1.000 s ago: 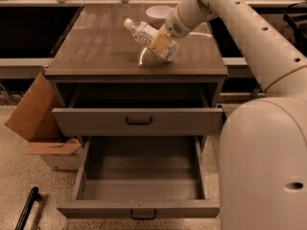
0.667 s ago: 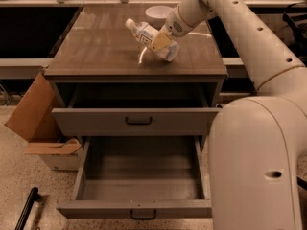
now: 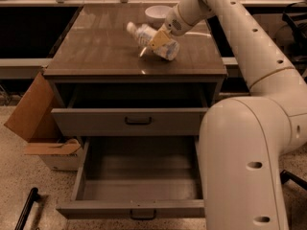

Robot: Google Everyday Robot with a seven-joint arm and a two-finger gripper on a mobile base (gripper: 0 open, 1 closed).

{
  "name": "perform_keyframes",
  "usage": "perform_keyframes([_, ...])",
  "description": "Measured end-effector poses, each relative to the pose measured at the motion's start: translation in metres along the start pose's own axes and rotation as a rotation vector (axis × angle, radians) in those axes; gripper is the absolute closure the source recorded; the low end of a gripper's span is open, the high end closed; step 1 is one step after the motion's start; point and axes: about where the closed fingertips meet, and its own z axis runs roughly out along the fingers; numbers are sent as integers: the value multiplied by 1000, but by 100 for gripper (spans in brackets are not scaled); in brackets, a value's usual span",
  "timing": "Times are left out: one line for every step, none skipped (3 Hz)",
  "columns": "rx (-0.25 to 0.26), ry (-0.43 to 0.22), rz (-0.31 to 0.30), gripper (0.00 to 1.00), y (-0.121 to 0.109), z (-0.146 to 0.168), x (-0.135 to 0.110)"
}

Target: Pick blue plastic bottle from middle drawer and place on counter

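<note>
The blue plastic bottle (image 3: 144, 34), clear with a white cap, is tilted with its cap up and to the left. It is over the front middle of the counter (image 3: 91, 51). My gripper (image 3: 157, 42) is opening around the bottle's body, reaching in from the right. The bottle's base is close to the counter top; I cannot tell whether it touches. The middle drawer (image 3: 132, 208) is pulled far out below and its tray holds nothing.
A white bowl (image 3: 157, 13) stands on the counter behind the bottle. The upper drawer (image 3: 139, 121) is slightly open. A cardboard box (image 3: 33, 114) leans at the cabinet's left. My arm's large white body (image 3: 244, 166) stands at the cabinet's right front.
The gripper and bottle stay in almost the same place over the counter. The arm's white body has shifted slightly left in view.
</note>
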Motion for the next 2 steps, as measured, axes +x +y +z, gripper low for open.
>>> perform_keyframes([25, -17, 2, 0, -6, -15, -4])
perform_keyframes([88, -26, 1, 0, -13, -48, -8])
